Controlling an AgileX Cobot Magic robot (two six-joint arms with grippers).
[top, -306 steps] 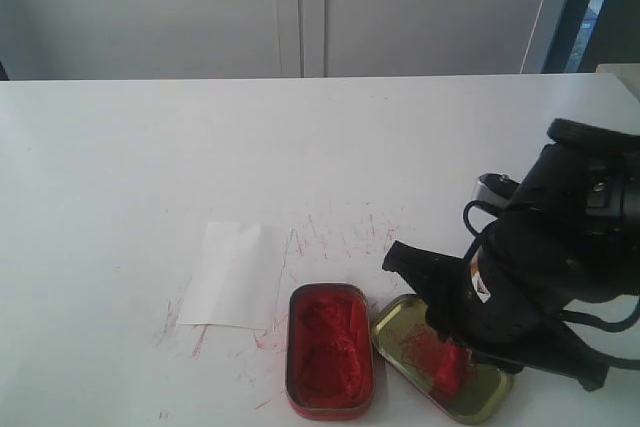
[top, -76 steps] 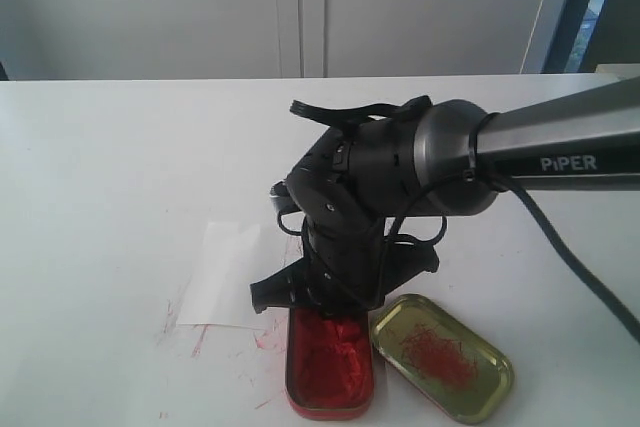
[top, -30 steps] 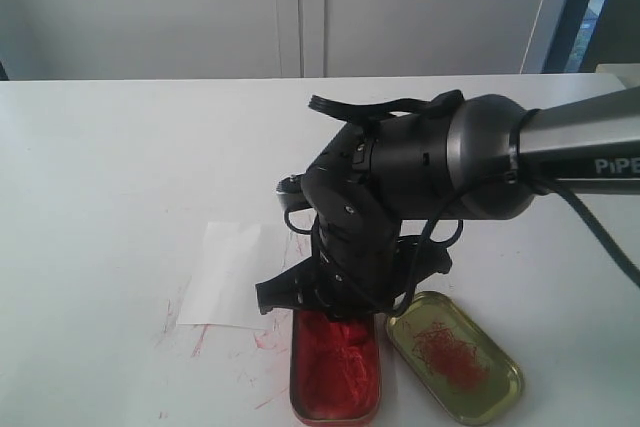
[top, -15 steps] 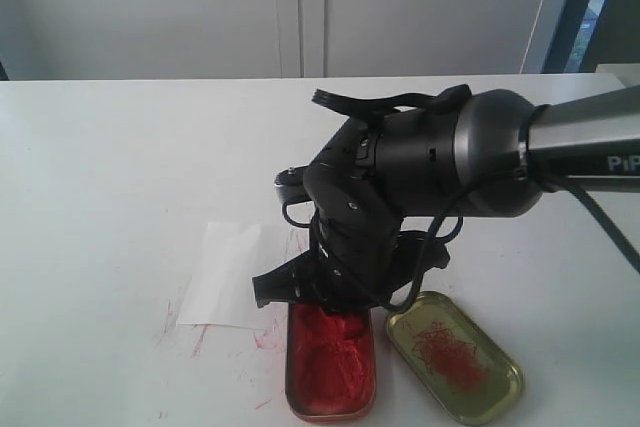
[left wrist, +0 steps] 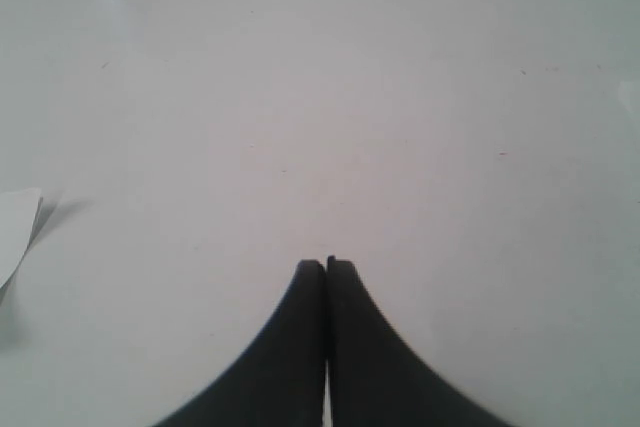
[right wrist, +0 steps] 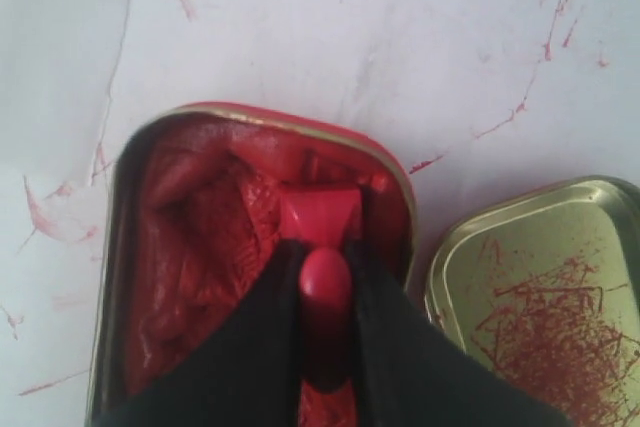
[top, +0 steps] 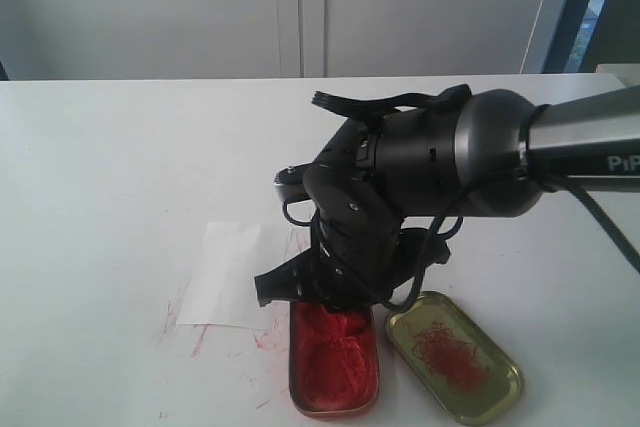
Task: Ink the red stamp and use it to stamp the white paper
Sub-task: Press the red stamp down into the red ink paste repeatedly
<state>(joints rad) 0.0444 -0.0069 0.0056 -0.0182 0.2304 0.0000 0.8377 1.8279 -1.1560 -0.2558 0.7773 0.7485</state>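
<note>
Red ink tin (top: pixel 333 367), lid off, packed with lumpy red paste. Its gold lid (top: pixel 455 357) lies open side up at the tin's 3 o'clock, just beside it with a sliver of table (top: pixel 120 167) between; red smears inside the lid, nothing else.

The right gripper (right wrist: pixel 325 269) hangs over the tin's 12 o'clock end, jaws pinched onto the knob of the red stamp (right wrist: pixel 320 222). The stamp's blocky base sits down in the paste, close against the tin's wall at that end. From the room, the arm's black wrist hides the stamp.

White paper (top: pixel 235 272) lies flat at the tin's 10 o'clock, its nearest corner near the tin but apart. Thin red streaks mark the table around the paper and tin.

The tabletop runs wide toward 9 and 12 o'clock.

Left gripper (left wrist: pixel 326 265): jaws pressed together, holding nothing, over bare white table.
</note>
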